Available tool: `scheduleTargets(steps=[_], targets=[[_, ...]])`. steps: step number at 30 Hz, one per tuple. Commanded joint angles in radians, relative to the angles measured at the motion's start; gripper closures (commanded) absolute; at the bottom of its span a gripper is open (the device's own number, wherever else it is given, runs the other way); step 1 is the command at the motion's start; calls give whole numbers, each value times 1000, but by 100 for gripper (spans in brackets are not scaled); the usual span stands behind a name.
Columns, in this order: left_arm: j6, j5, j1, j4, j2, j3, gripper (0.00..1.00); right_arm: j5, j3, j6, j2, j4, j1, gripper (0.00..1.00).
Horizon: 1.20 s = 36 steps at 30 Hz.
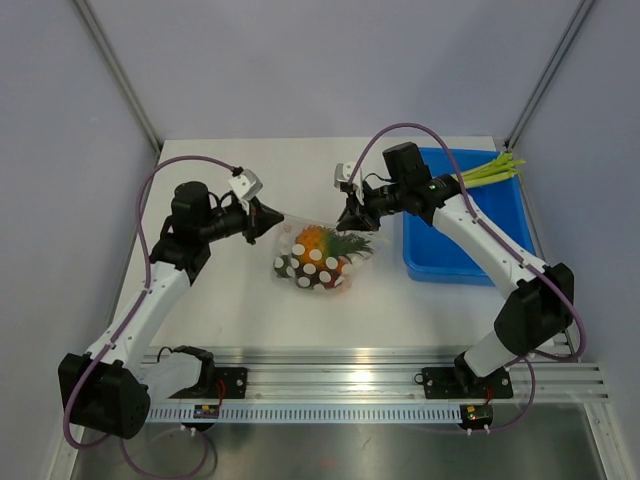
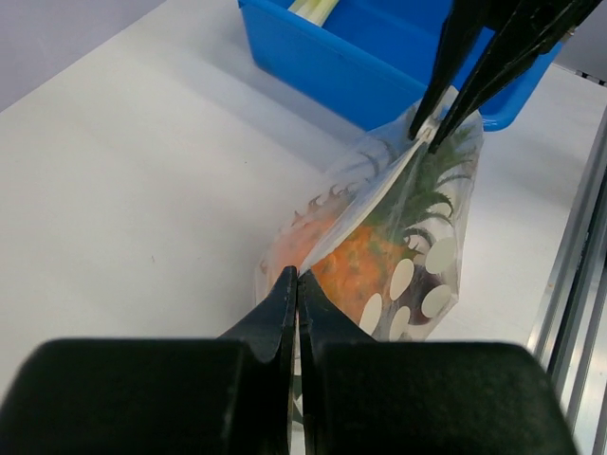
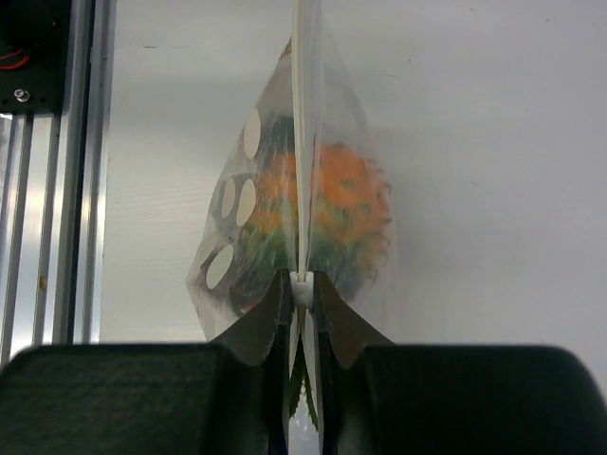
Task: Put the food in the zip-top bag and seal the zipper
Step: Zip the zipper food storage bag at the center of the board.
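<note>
the clear bag (image 1: 318,258) stands in the middle of the desk (image 1: 230,300), held up by its top edge between the two arms. the left gripper (image 2: 297,284) is closed tight on one end of the zipper (image 3: 300,142). the right gripper (image 3: 302,289) is pinched partway along the zipper, so the strip runs straight between them. inside the bag sit an orange pineapple (image 3: 346,204) with green leaves and some dark pieces low down, hard to make out. white ovals are printed on one side of the bag. a blue bin (image 1: 430,255) holding green stalks (image 1: 490,170) stands just right of the bag.
</note>
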Motion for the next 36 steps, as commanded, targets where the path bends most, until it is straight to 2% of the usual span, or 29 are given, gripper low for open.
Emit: scheduleTargets(steps=[1,7,21,23,26,27,28,30,32,35,36], targets=[[-19,-77,37,77,-36,9,100,67,-42,38,-85,8,-33,100],[-39,-177,51,80,-31,6,100,110,-130,68,-158,38,-50,100],[-85,-226,89,129,-13,9,100,191,-346,131,-367,97,-113,100],[-89,-202,91,140,-11,5,100,183,-357,151,-384,108,-113,100],[-114,-82,91,153,1,17,100,163,-374,170,-402,135,-114,100],[-167,-40,83,172,9,23,100,162,-371,171,-396,137,-114,100],[-183,13,77,186,18,45,92,160,-368,171,-395,134,-114,100],[-171,31,44,154,49,87,59,160,-352,170,-379,126,-114,100],[-96,6,-1,19,67,171,29,156,-340,160,-372,115,-114,100],[76,-73,-119,-118,69,226,15,147,-323,157,-362,109,-113,100],[137,-85,-160,-127,69,242,14,145,-320,157,-361,111,-113,100]])
